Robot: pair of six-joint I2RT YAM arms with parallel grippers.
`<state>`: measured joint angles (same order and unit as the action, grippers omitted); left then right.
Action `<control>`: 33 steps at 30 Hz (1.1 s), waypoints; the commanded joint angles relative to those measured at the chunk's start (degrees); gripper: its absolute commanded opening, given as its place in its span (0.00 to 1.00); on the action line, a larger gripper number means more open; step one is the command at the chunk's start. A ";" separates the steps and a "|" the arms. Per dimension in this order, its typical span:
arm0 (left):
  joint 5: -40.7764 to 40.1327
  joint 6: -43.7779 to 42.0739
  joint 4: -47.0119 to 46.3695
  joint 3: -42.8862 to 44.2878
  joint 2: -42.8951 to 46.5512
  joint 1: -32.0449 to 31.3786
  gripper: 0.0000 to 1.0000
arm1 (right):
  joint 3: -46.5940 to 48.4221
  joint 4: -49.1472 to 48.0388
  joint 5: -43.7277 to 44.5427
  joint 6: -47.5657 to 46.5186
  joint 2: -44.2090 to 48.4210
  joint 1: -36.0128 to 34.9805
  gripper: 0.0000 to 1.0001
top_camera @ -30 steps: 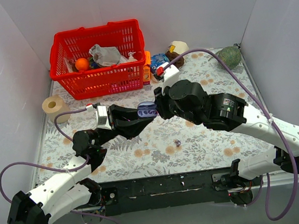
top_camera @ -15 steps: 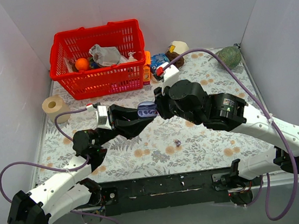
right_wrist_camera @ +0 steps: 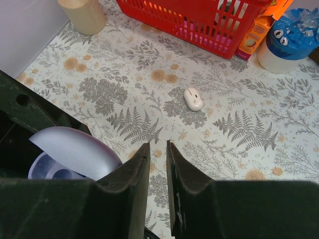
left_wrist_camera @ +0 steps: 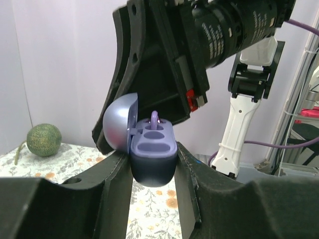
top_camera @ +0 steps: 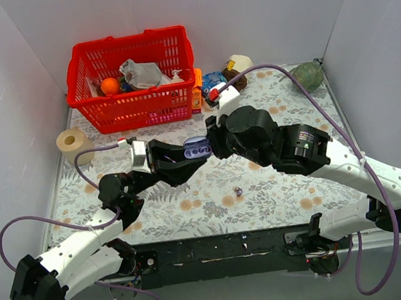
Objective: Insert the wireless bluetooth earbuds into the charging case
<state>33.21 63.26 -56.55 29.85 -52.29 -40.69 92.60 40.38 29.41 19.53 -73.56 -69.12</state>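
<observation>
My left gripper point(left_wrist_camera: 152, 152) is shut on the charging case point(left_wrist_camera: 153, 154), a lavender pebble held above the table with its lid point(left_wrist_camera: 119, 122) swung open. One purple earbud point(left_wrist_camera: 155, 118) stands in the case's far socket; the near socket shows empty. My right gripper point(right_wrist_camera: 158, 149) hovers just beside the case, its jaws a narrow slit apart with only the table showing between them. From above, the case point(top_camera: 197, 149) sits where the left gripper point(top_camera: 189, 156) and right gripper point(top_camera: 212, 138) meet. A second earbud point(top_camera: 238, 189) lies on the floral cloth nearer the bases.
A red basket point(top_camera: 133, 81) with clutter stands at the back left, a paper roll point(top_camera: 73, 141) beside it. Jars and a blue tub point(top_camera: 214, 82) line the back. A green melon point(top_camera: 308, 76) sits at the back right. A small white object point(right_wrist_camera: 193, 98) lies on the cloth.
The left arm has stayed in place with the case. Nothing has visibly moved.
</observation>
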 commanded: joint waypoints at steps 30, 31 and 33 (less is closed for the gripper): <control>0.44 1.69 22.69 0.12 9.21 -0.71 0.00 | -23.98 -3.55 8.48 6.57 17.74 1.01 0.42; 1.84 2.12 25.15 0.56 10.10 -0.71 0.00 | -27.00 -6.08 7.60 6.57 20.45 1.01 0.42; 3.43 4.14 32.01 0.83 12.72 -0.71 0.00 | -33.94 -9.69 4.26 5.79 23.10 1.01 0.43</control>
<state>34.04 64.88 -37.50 29.74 -44.10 -41.10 68.64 36.58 35.83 24.14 -54.65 -68.20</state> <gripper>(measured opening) 0.327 0.425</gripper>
